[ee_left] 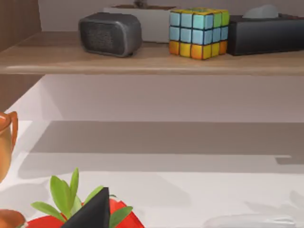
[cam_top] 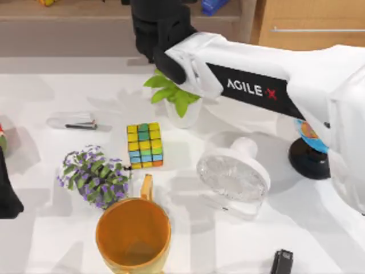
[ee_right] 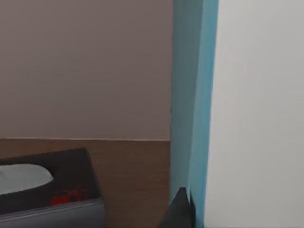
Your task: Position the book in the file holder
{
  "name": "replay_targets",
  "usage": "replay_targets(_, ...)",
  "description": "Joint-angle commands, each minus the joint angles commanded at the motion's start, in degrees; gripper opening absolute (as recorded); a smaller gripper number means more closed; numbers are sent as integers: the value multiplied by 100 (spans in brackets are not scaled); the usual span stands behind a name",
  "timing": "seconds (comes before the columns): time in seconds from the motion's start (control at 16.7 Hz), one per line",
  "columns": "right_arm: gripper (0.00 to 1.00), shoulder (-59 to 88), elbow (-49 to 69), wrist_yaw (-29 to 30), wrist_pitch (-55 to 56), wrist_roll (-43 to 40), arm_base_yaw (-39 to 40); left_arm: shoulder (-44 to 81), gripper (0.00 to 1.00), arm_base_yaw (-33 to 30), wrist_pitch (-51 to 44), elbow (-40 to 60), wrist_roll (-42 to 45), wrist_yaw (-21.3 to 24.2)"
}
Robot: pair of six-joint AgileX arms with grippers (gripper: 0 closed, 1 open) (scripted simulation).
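Right gripper [cam_top: 165, 54] was stretched over to the back shelf [cam_top: 85, 11], pinching the book [ee_right: 194, 95] upright (edge-on probably so it'd slide into a file holder); left gripper [ee_left: 92, 211] sat parked at the table's left, couldn't tell its fingers.

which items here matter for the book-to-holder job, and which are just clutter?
Job: book, upright in the right gripper at the shelf.
Clutter: Rubik's cube, orange mug, potted plant, purple flowers, fan, globe, tissue box. Left gripper parked at the table's left edge.
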Motion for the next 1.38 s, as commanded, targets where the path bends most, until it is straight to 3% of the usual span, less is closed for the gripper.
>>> replay_targets(0.48,0,-588,-619,-255,-98,223,133,0,100,0,0,0,0,0)
replay_targets(1.02,0,-3548,-3653,-1564,-855,1538,452,0,100,0,0,0,0,0)
replay_targets(1.38,0,-5873,-5706,-2577,-1111,2976,-400,0,100,0,0,0,0,0)
